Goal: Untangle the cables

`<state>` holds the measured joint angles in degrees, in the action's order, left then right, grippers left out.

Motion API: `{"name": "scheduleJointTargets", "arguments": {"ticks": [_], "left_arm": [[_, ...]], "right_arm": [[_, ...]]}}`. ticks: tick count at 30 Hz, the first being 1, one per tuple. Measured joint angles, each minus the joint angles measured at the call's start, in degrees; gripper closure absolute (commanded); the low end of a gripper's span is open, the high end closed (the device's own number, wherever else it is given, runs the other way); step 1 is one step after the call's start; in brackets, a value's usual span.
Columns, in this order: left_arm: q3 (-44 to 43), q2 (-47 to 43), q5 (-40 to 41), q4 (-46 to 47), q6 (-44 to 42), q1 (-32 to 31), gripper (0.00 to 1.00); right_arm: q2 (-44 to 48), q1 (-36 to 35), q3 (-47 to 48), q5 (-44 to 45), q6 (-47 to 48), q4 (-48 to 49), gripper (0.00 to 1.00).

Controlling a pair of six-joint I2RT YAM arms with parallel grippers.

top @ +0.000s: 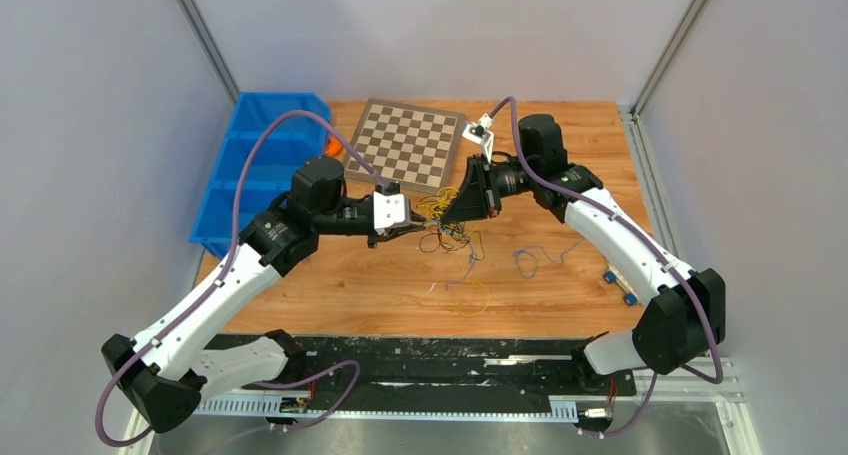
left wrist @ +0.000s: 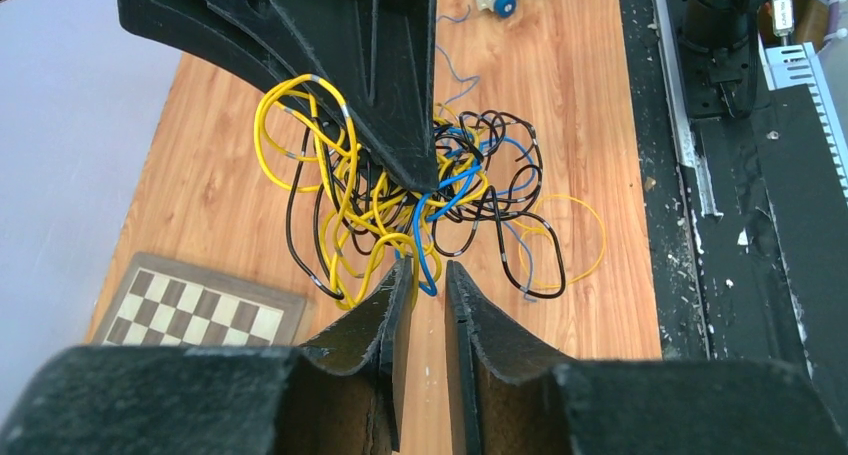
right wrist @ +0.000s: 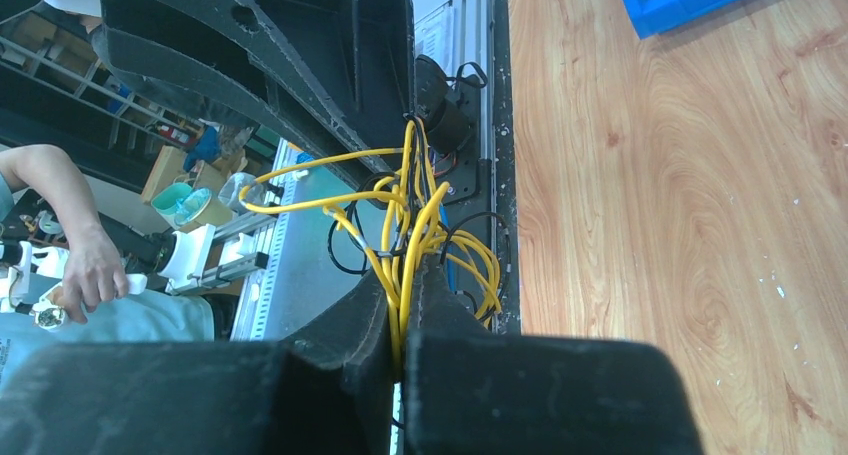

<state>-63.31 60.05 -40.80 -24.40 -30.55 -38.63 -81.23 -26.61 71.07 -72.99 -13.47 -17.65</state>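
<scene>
the right end effector [right wrist: 405, 275] was clamped on yellow strands, dangling the cables [left wrist: 480, 190] above the bench [top: 560, 305], probably so the left end effector [left wrist: 428, 275], jaws slightly parted at a blue strand, could tug it

Robot lab: grey wall panels [top: 90, 125], alu rail [top: 420, 408].

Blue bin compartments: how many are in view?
3, in a row along the left edge: far compartment, middle compartment, near compartment. The left arm covers part of the near one.
</scene>
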Motion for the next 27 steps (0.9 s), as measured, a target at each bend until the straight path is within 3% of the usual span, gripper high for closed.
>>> {"name": "scheduleJointTargets", "arguments": {"ticks": [9, 11, 13, 17, 22, 27], "left_arm": [[0.2, -0.3, 0.4, 0.0, -0.3, -0.2, 0.68], [0.3, -0.3, 0.9, 0.0, -0.5, -0.5, 0.72], [0.3, -0.3, 1.6, 0.0, -0.8, -0.9, 0.85], [0.3, -0.3, 3.4, 0.0, -0.9, -1.3, 1.00], [1.2, -1.3, 6.3, 0.1, -0.7, -1.5, 1.00], [2.6, -4.3, 10.1, -0.6, -0.3, -1.5, 1.00]], "right_arm": [[0.0, -0.2, -0.4, -0.1, -0.5, 1.1, 1.00], [0.0, -0.3, -0.6, -0.2, -0.9, 1.3, 1.00], [0.0, -0.3, -0.7, -0.5, -1.4, 1.6, 1.00], [0.0, -0.3, -0.9, -0.7, -1.7, 2.2, 1.00], [0.1, 2.3, -2.5, 1.4, -1.9, 2.6, 1.00], [0.1, 10.5, -4.0, 5.5, -3.1, 2.5, 1.00]]}}
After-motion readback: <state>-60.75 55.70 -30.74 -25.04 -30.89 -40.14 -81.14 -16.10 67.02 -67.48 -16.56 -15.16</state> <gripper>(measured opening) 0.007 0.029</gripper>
